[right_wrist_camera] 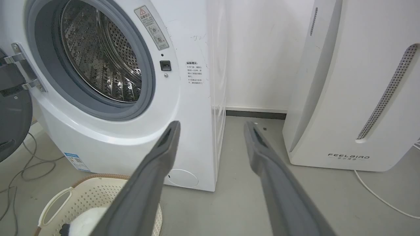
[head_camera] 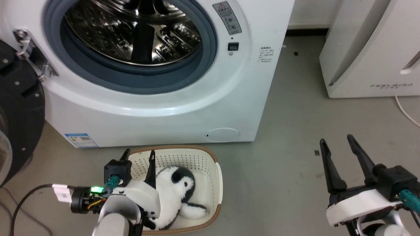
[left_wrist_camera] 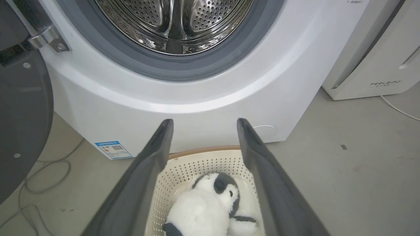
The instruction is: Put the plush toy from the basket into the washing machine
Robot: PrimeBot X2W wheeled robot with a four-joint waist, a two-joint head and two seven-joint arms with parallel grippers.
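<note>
Down on the grey floor [head_camera: 288, 164], just beside the foot of the washing machine [head_camera: 183, 108], sits the basket [head_camera: 183, 156], and the plush toy [head_camera: 174, 193] lies on its bottom with its head toward the rim nearest the washer, whose door [head_camera: 16, 108] stands open at the left, showing the steel drum [head_camera: 131, 29]. Over the basket's left side the left end effector [head_camera: 139, 151] hangs with fingers apart, gripping nothing. The right end effector [head_camera: 336, 138], fingers likewise apart and unladen, is well off to the right above the floor.
</note>
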